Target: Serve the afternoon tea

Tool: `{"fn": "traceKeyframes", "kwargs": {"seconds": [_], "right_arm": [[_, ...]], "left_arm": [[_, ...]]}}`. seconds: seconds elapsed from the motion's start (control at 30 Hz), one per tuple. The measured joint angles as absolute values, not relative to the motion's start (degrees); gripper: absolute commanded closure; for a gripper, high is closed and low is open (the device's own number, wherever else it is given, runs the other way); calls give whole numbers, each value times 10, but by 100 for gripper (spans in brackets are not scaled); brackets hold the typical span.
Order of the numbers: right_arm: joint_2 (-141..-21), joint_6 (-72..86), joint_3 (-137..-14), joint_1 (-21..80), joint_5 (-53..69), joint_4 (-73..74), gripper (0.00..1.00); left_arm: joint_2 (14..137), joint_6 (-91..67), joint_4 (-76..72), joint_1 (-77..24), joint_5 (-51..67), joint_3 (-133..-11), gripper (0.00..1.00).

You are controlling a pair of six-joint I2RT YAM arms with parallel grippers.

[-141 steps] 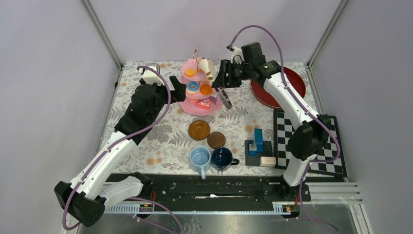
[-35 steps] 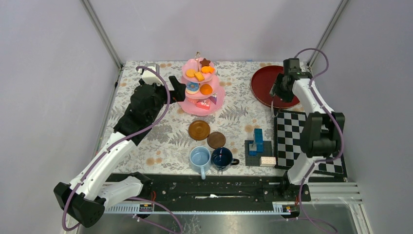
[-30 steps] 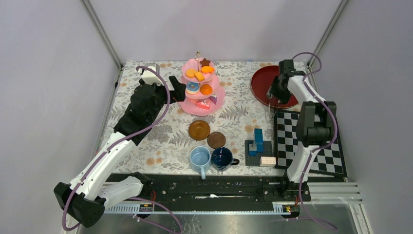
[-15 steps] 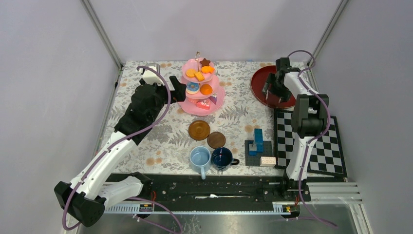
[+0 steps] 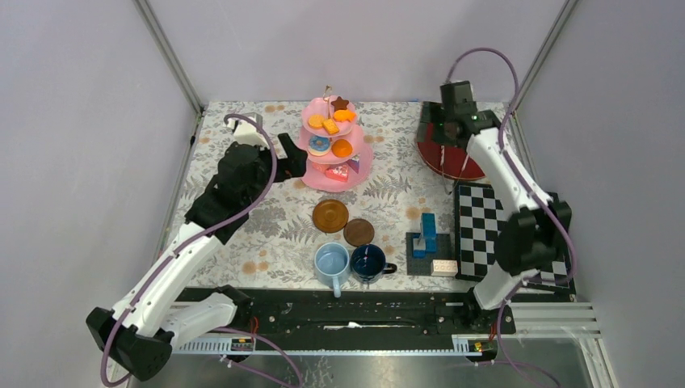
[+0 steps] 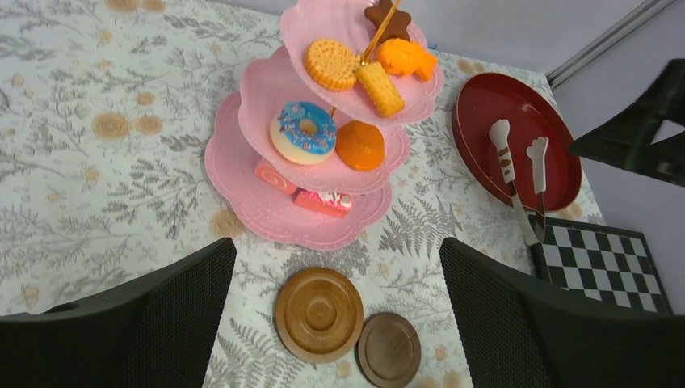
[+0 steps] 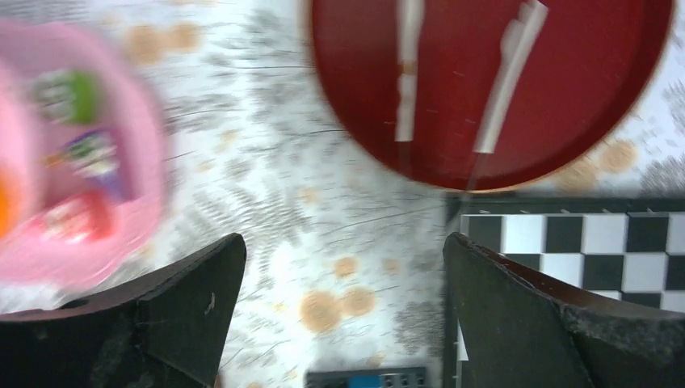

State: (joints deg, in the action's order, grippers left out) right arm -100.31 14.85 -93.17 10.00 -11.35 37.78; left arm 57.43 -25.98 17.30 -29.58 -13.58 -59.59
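Observation:
The pink three-tier stand (image 5: 319, 179) (image 6: 242, 174) stands at the back centre with several toy pastries on its tiers; it is a pink blur (image 7: 137, 153) in the right wrist view. Two brown saucers (image 5: 330, 215) (image 5: 359, 233) (image 6: 319, 314) lie side by side in front of it. A light-blue mug (image 5: 331, 263) and a dark-blue mug (image 5: 368, 263) stand near the front edge. My left gripper (image 5: 289, 152) (image 6: 337, 246) hangs open just left of the stand, holding nothing. My right gripper (image 5: 434, 128) (image 7: 343, 238) is open and empty above the red tray's left edge.
White tongs (image 6: 506, 166) (image 7: 406, 81) lie on the red tray (image 5: 476, 168) (image 6: 485, 113) (image 7: 452, 121) at the back right. A chequered board (image 5: 485, 234) (image 7: 565, 242) lies on the right, and a blue block stack (image 5: 428, 234) stands beside it.
My right gripper has opened and lifted off the red tray, swinging to the tray's far-left edge; the tongs stay on the tray. The left arm has shifted slightly.

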Motion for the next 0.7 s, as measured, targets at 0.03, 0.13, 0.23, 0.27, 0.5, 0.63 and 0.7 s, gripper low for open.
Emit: {"fn": "traceKeyframes", "kwargs": {"seconds": [0.03, 0.13, 0.23, 0.27, 0.5, 0.63, 0.7], "right_arm": [[-978, 145, -926, 123, -114, 375, 0], [-898, 145, -880, 201, -77, 342, 3], [-844, 168, -798, 255, -6, 282, 11], [-835, 178, -769, 267, 12, 263, 14], [-900, 246, -639, 375, 84, 152, 22], [-987, 253, -669, 430, 76, 134, 29], [-1021, 254, -686, 449, 63, 135, 33]], "left_arm": [[566, -267, 181, -296, -135, -594, 1], [540, -286, 212, -296, -134, -587, 1], [526, -295, 239, -296, -131, -586, 1], [525, -295, 245, -296, -130, -586, 1], [534, -273, 261, -296, -98, -586, 1], [548, -248, 243, -296, -73, -587, 1], [557, -235, 233, -296, -65, -587, 1]]}}
